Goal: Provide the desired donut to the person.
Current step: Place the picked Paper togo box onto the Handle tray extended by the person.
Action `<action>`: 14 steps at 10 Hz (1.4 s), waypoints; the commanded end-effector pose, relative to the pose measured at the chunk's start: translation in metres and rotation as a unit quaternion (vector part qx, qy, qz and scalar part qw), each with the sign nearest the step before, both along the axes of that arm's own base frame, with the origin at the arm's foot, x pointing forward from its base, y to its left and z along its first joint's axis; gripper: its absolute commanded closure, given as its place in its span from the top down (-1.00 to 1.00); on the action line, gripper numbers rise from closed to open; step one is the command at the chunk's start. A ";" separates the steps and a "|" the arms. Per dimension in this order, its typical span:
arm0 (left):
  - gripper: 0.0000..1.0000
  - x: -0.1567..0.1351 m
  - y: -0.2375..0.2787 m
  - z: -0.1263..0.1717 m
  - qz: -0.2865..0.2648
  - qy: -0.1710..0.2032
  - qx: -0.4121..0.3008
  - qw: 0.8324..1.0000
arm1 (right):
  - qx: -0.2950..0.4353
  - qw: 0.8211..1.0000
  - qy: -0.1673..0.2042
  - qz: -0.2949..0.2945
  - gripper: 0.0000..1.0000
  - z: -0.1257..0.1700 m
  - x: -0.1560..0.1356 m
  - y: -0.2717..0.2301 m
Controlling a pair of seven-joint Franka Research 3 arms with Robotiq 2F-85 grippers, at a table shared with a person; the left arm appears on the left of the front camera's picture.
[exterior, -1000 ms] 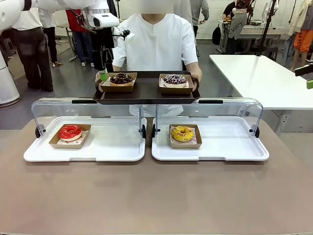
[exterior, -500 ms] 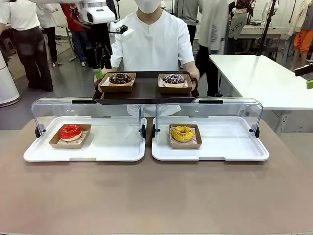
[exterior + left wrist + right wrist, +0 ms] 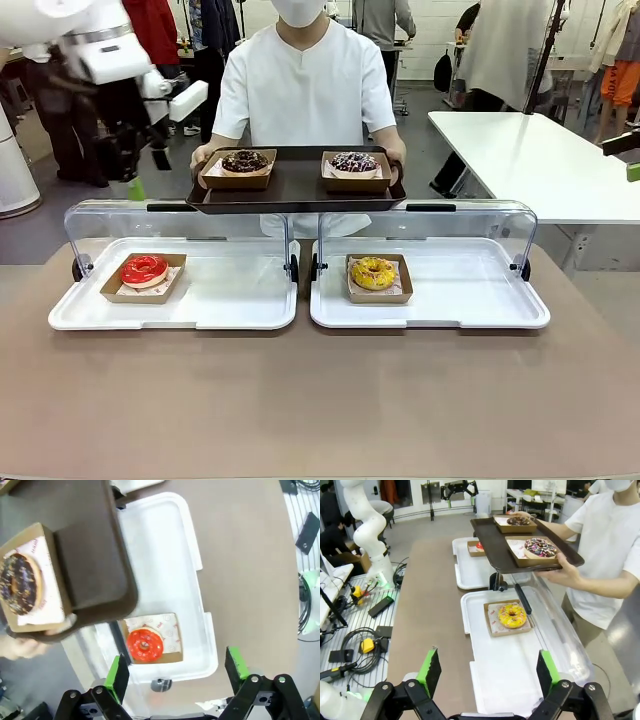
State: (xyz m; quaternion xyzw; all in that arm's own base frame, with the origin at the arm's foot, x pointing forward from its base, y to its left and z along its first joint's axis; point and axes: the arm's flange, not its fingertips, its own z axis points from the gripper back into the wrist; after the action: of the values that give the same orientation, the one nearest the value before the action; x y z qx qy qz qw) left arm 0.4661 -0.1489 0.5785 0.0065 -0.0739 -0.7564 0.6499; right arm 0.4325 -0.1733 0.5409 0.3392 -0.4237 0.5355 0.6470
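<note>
The person (image 3: 305, 75) in a white shirt stands at the far side holding a dark brown tray (image 3: 295, 192). On it sit two boxed donuts, a chocolate donut (image 3: 245, 160) and a sprinkled donut (image 3: 355, 161). My left gripper (image 3: 142, 172) hangs open to the left of the tray, apart from it. In the left wrist view, the left gripper (image 3: 177, 667) is empty above the red donut (image 3: 145, 645), with the chocolate donut (image 3: 20, 583) off to the side. My right gripper (image 3: 488, 667) is open and empty, short of the yellow donut (image 3: 512, 615).
Two white trays (image 3: 230, 310) (image 3: 470, 310) with raised clear lids (image 3: 180, 215) lie side by side on the brown table. The red donut (image 3: 144, 268) is in the left one, the yellow donut (image 3: 373, 272) in the right. Bystanders and a white table (image 3: 530, 160) are behind.
My left gripper has drawn back from the chocolate donut's box at the tray's left end, moving left. The boxes stay on the person's tray.
</note>
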 end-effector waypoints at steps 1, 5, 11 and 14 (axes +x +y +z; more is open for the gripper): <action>1.00 -0.017 0.011 -0.005 -0.005 -0.019 -0.020 1.000 | 0.000 1.000 -0.002 -0.002 1.00 0.000 -0.002 0.002; 1.00 -0.010 0.010 -0.002 0.005 -0.004 -0.004 1.000 | 0.000 1.000 -0.002 -0.002 1.00 0.000 -0.002 0.002; 1.00 -0.010 0.010 -0.002 0.005 -0.004 -0.004 1.000 | 0.000 1.000 -0.002 -0.002 1.00 0.000 -0.002 0.002; 1.00 -0.010 0.010 -0.002 0.005 -0.004 -0.004 1.000 | 0.000 1.000 -0.002 -0.002 1.00 0.000 -0.002 0.002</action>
State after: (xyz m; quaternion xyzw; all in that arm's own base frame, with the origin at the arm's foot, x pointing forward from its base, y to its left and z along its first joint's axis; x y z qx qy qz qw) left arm 0.4543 -0.1383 0.5737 0.0078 -0.0792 -0.7534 0.6527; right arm 0.4325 -0.1733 0.5409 0.3392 -0.4237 0.5355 0.6470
